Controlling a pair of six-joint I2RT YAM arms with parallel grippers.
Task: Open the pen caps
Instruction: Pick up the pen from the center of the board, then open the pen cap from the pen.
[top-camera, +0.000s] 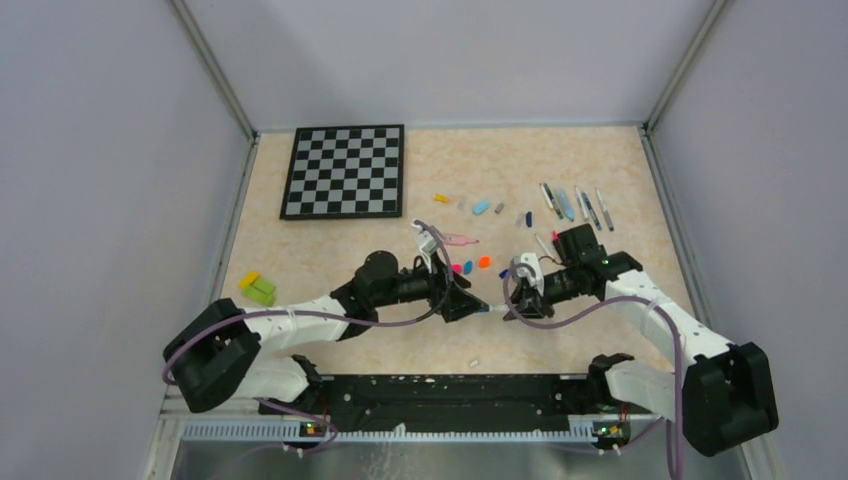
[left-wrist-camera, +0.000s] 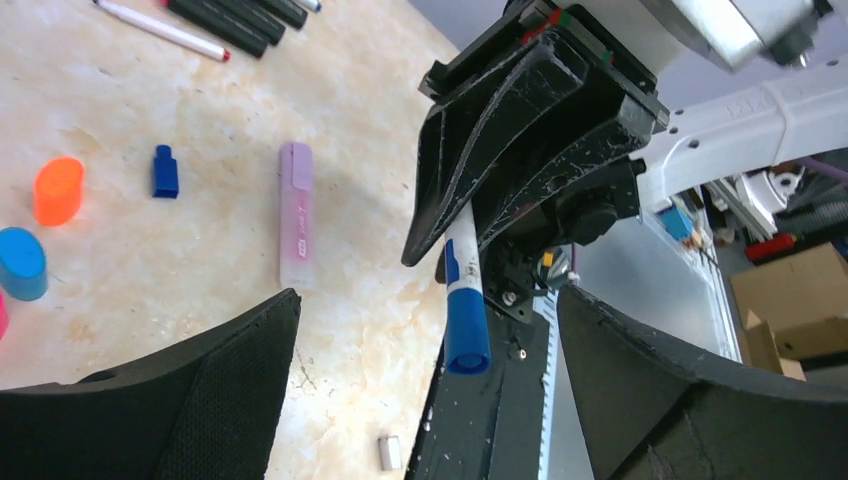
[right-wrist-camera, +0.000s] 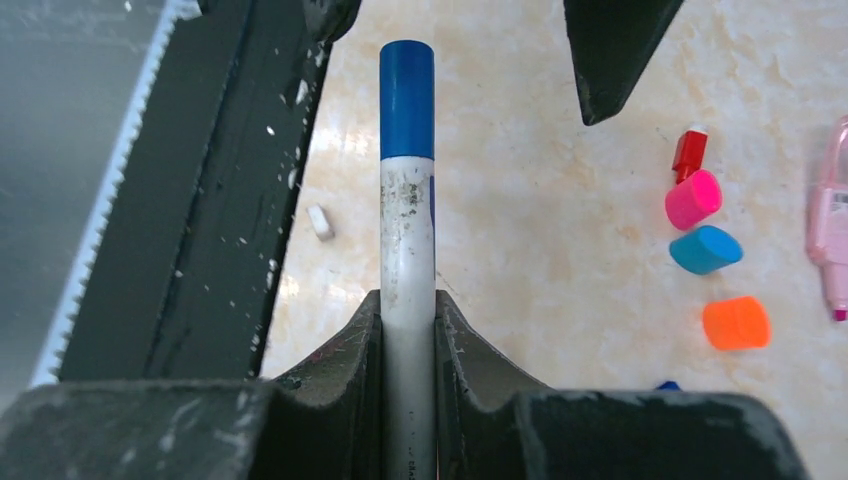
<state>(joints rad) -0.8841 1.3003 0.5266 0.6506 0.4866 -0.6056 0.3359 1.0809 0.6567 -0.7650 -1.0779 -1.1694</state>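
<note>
My right gripper (right-wrist-camera: 408, 330) is shut on a white pen (right-wrist-camera: 408, 235), which points toward the left arm. The pen's blue cap (right-wrist-camera: 407, 98) is on its far end. My left gripper (left-wrist-camera: 430, 400) is open wide, and its fingers (right-wrist-camera: 600, 55) flank the blue cap (left-wrist-camera: 466, 335) without touching it. From above, the left gripper (top-camera: 465, 300) and right gripper (top-camera: 520, 295) face each other at table centre with the pen (top-camera: 490, 309) between them. Loose pen caps lie close by: pink (right-wrist-camera: 693, 198), light blue (right-wrist-camera: 705, 249), orange (right-wrist-camera: 736, 322) and a small red one (right-wrist-camera: 688, 152).
A chessboard (top-camera: 345, 171) lies at the back left and a yellow-green block (top-camera: 258, 288) at the left. A row of pens (top-camera: 575, 205) and scattered caps (top-camera: 481, 207) lie at the back right. A lilac highlighter (left-wrist-camera: 296, 215) lies at table centre and a small white piece (left-wrist-camera: 390, 452) near the black front rail (top-camera: 450, 395).
</note>
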